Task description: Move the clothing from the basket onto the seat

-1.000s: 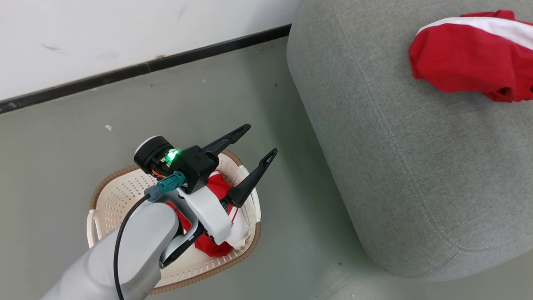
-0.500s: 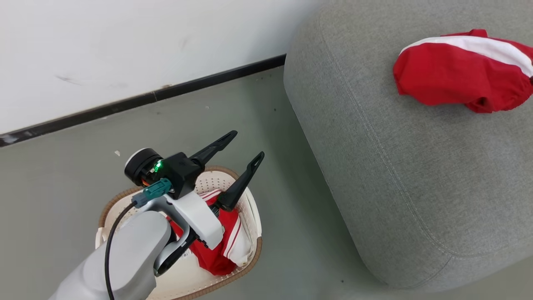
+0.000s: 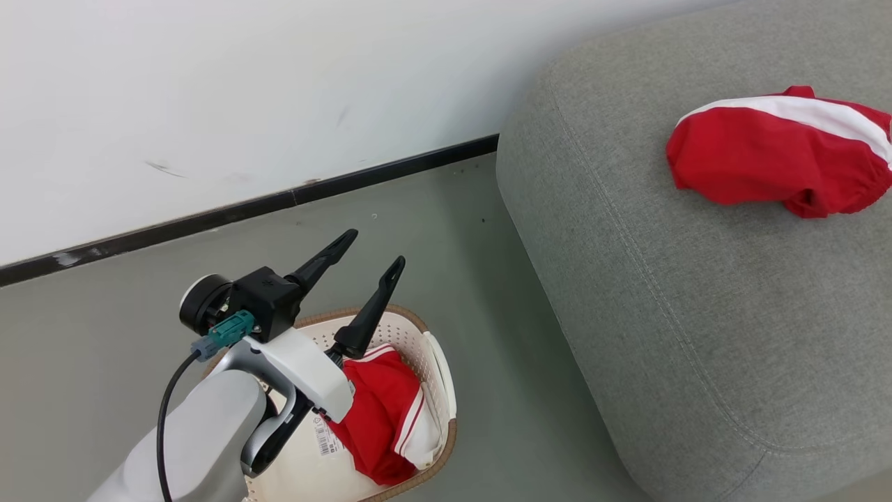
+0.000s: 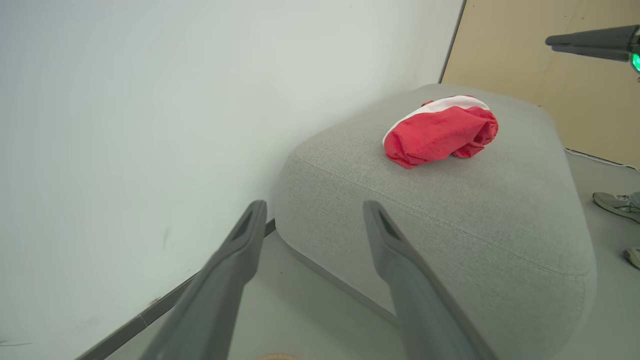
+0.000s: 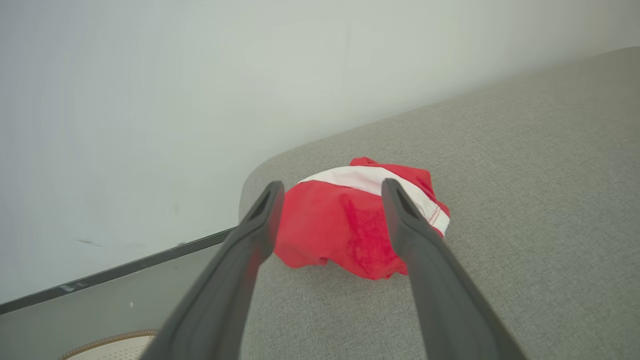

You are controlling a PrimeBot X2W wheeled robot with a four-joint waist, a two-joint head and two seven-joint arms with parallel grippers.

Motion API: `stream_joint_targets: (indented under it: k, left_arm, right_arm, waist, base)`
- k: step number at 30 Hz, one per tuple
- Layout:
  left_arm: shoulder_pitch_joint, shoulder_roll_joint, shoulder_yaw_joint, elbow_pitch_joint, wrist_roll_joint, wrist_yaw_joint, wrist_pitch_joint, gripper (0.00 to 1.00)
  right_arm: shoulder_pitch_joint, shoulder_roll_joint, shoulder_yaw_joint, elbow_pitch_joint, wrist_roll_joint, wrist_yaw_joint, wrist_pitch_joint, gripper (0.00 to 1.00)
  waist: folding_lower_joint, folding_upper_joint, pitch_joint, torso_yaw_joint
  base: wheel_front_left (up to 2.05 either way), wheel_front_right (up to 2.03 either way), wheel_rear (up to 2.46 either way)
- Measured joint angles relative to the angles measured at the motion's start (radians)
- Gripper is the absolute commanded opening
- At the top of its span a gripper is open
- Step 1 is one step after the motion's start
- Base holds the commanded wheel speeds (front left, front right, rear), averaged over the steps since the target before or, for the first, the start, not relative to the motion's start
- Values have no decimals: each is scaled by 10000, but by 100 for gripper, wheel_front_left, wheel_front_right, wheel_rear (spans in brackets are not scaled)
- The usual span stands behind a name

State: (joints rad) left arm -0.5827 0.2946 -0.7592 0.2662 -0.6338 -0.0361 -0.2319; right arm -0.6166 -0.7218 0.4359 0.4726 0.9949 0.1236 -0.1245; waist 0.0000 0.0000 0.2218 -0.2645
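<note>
One red clothing piece [image 3: 380,418] with white stripes lies in the cream basket [image 3: 437,369] on the floor at the lower left. My left gripper [image 3: 371,251] hovers above the basket's far rim, open and empty, fingers pointing toward the wall. In the left wrist view its fingers [image 4: 314,206] frame the grey seat [image 4: 450,210]. A second red clothing piece [image 3: 773,153] rests bunched on the seat [image 3: 697,314]. My right gripper [image 5: 332,185] is open above the seat, and that clothing [image 5: 345,225] lies beyond its fingers. Its dark fingers [image 4: 590,39] also show at the top right.
A white wall with a black baseboard [image 3: 279,202] runs behind the basket. Grey-green floor separates basket and seat. A tan wooden panel [image 4: 550,75] stands behind the seat. A person's shoes [image 4: 617,205] are on the floor at the seat's far side.
The head camera has shifted. Relative to the basket, my left gripper has drawn back toward the far rim, uncovering more of the red clothing inside. Both grippers stay open.
</note>
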Motion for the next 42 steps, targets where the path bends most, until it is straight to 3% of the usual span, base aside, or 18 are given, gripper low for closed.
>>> stream_joint_targets:
  k: [8, 17, 24, 34, 42]
  left_arm:
    - [441, -15, 441, 105, -274, 267, -86, 100]
    - [1016, 21, 1221, 144, -656, 688, -161, 100]
    - [1493, -27, 1722, 140, -901, 878, -163, 100]
    - [2167, -159, 2571, -96, -984, 1045, -174, 100]
    - [2848, -543, 3340, -232, -1057, 1129, -174, 100]
  right_arm:
    - [355, 48, -207, -77, -127, 0, -999, 100]
    - [899, 449, -451, -545, -548, 0, -1235, 100]
    - [1579, 941, -886, -794, -736, 0, -1277, 100]
    - [2544, 1868, -2378, -1471, -1492, 0, -1277, 100]
    - [3611, 2688, -2577, -1808, -2382, -2, -1277, 100]
  waist:
    - [0, 0, -402, 353]
    - [0, 0, -787, 814]
    - [0, 0, -1001, 1176]
    - [0, 0, -1251, 1634]
    - [0, 0, -1459, 1921]
  base:
    - [0, 0, 0]
    - [0, 0, 0]
    - [0, 0, 0]
    - [0, 0, 0]
    - [0, 0, 0]
